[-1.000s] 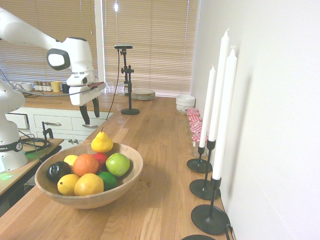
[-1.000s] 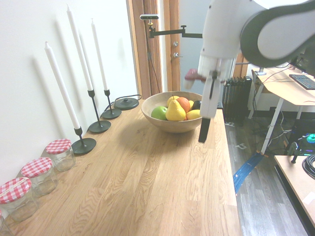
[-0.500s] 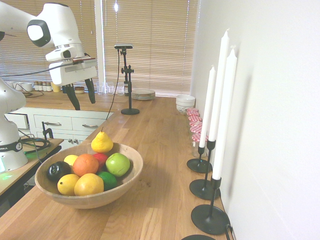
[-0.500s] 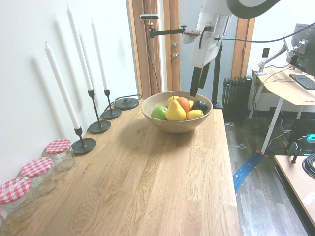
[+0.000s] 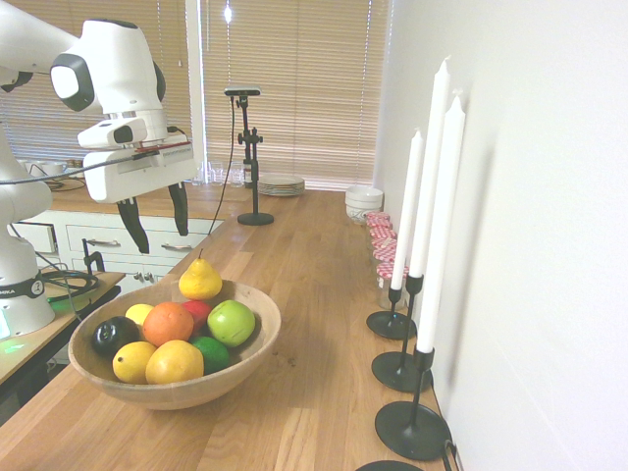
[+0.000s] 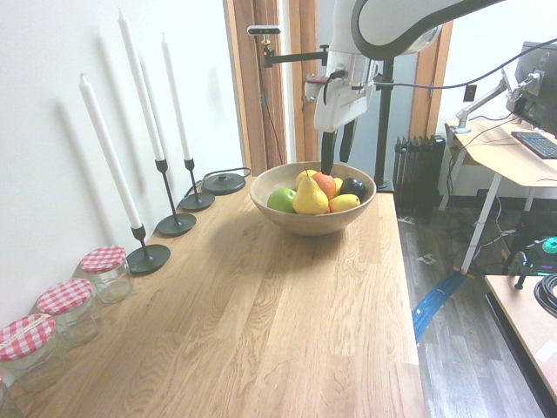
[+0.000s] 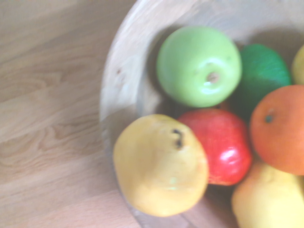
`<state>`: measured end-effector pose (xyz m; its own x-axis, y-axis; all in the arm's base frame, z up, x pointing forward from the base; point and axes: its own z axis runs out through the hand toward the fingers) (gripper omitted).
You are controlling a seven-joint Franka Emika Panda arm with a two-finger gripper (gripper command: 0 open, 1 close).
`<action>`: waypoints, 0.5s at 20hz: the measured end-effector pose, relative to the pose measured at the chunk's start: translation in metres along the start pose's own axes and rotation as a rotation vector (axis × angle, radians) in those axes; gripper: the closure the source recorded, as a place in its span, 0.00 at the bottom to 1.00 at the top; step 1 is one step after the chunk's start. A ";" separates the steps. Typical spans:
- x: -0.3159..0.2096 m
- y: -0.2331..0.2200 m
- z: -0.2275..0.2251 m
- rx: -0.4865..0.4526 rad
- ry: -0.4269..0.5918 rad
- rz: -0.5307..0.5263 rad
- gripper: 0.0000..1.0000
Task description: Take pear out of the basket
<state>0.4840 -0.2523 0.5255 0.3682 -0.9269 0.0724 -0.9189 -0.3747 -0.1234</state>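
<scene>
Pear upright in basket, below empty claw, fingers apart.

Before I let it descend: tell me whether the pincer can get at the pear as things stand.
Probably yes. The pincer hangs open above the basket, pointing down. The pear stands upright at the rim, topmost of the fruit, nothing over it, though the green apple sits close beside it.

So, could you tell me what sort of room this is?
Probably a kitchen or dining area: a long wooden counter, stacked plates by the window, and lidded jars beside candles.
</scene>
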 end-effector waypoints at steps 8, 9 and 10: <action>0.011 -0.019 0.042 -0.036 -0.026 -0.016 0.00; 0.014 -0.022 0.047 -0.037 -0.030 -0.016 0.00; 0.017 -0.024 0.051 -0.038 -0.035 -0.016 0.00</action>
<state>0.5199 -0.2601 0.4792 0.3875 -0.9210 0.0392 -0.9171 -0.3895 -0.0846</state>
